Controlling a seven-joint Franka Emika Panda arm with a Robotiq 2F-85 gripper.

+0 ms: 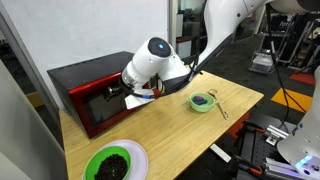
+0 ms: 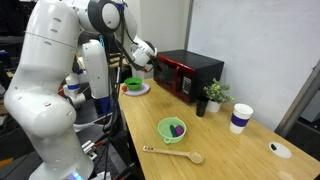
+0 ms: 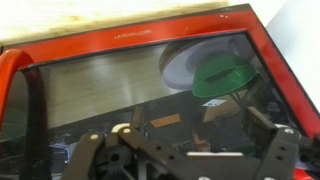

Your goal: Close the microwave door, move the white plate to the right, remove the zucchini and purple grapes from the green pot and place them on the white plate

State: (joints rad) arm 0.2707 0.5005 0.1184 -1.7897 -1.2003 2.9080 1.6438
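The red microwave's door, with its dark glass window, fills the wrist view. My gripper stands open right in front of the glass with nothing between its fingers. In both exterior views the gripper is at the microwave's front. The pale green pot sits on the wooden table with the purple grapes inside. The zucchini is in the pot too. The white plate lies near a table corner and carries a bright green bowl.
The bright green bowl holds dark contents. A wooden spoon lies beside the pot. A small potted plant, a paper cup and a small white object stand past the microwave.
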